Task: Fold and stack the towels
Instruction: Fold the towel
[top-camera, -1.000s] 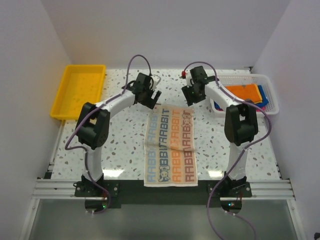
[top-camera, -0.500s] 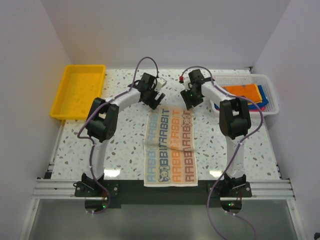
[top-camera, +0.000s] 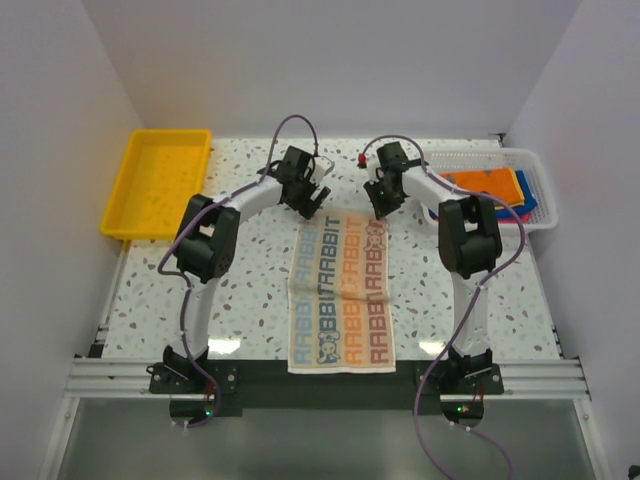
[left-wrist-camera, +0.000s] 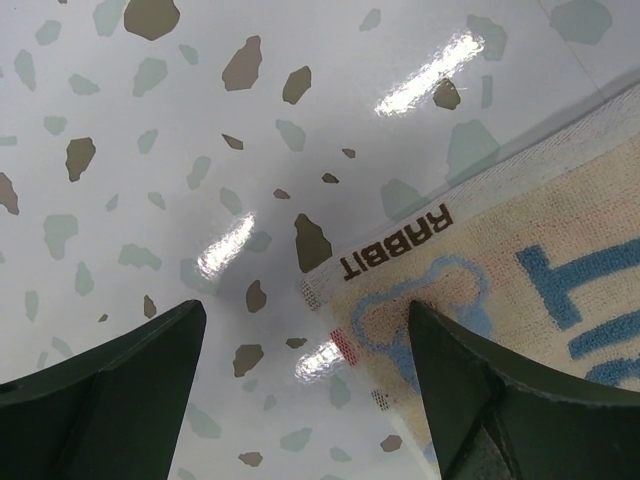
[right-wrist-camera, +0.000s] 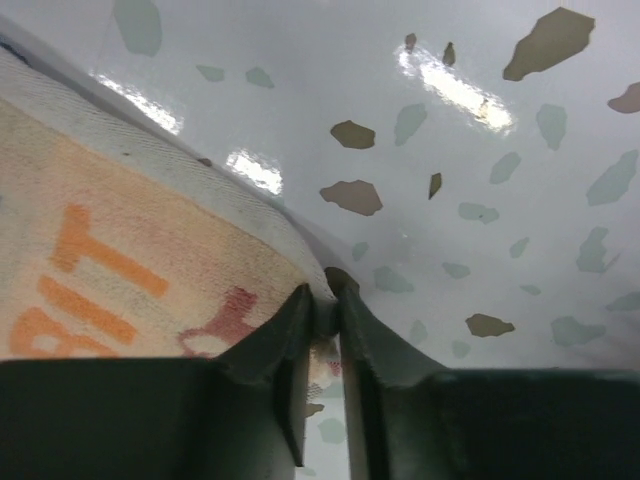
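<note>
Where the pale speckled table (top-camera: 250, 290) fills the floor of a plain white-walled booth, the printed towel (top-camera: 341, 290) lies spread flat at its centre, its long axis running from 12 o'clock to 6 o'clock and its near edge resting on the dark strip in front of the metal rail (top-camera: 110, 378). The tabletop is glossy, scattered with brown and grey-green flecks, and it throws back bright streaks of the overhead light. The left gripper (top-camera: 313, 200) sits low at the towel's far corner towards 11 o'clock; in its wrist view its jaws stand spread wide, with the corner carrying the small "RABBIT" label lying on the table between them, the right-hand finger's tip pressing on the cloth. The right gripper (right-wrist-camera: 320, 310) is at the far corner towards 1 o'clock, and its jaws are pressed together on the very tip of the cloth, the pale hem lifting slightly into the pinch. A yellow tray (top-camera: 158, 180) rests at the table's 10 o'clock edge against the left wall. A white mesh basket (top-camera: 480, 155) stands at 2 o'clock by the right wall, holding an orange towel (top-camera: 487, 186) on top of a blue towel (top-camera: 527, 205), with what looks like a sliver of pink beneath, too small to be sure of.
</note>
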